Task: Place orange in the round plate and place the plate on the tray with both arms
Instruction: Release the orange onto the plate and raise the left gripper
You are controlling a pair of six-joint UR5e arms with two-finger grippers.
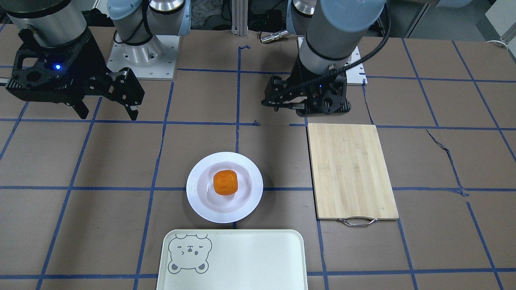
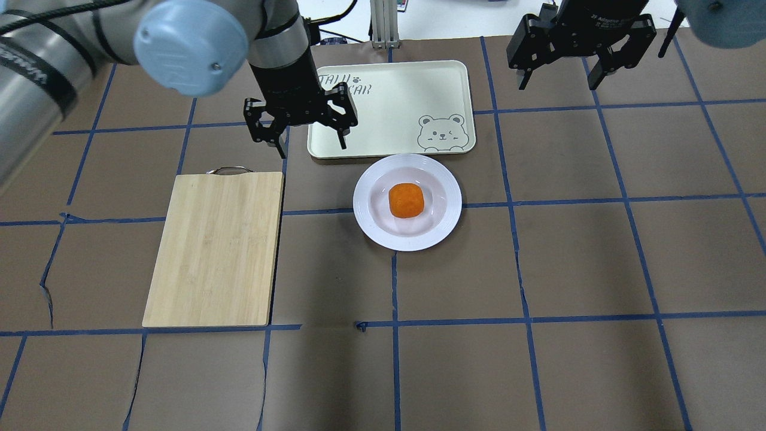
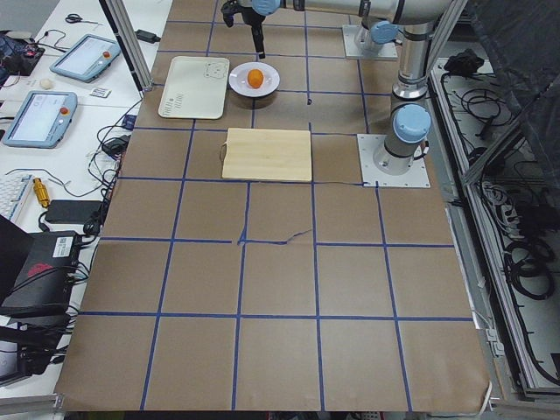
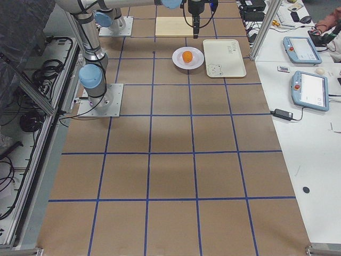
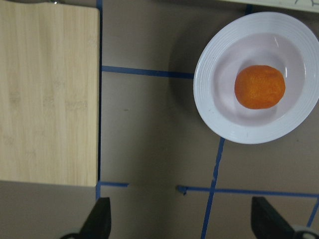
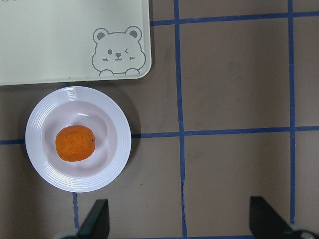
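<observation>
Brown blue-taped table (image 2: 598, 269) under round plate (image 2: 366, 206) and tray (image 2: 389, 102), white benches (image 4: 319, 176) beside

1. A robotics lab: two robot arms (image 2: 191, 48) stand bolted on metal base plates (image 3: 416, 175) at a table (image 2: 598, 257) papered brown and gridded with blue tape (image 2: 520, 263).
2. Teach pendants (image 4: 311, 90), cables (image 3: 516, 254) and aluminium framing (image 3: 122, 39) flank it.

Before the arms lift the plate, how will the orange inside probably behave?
The orange looks round and lies loose in the sunken centre of the round plate, so it may roll if the plate tilts. The raised rim would probably stop it. The plate looks glossy, so it could be slippery in a grip.
</observation>
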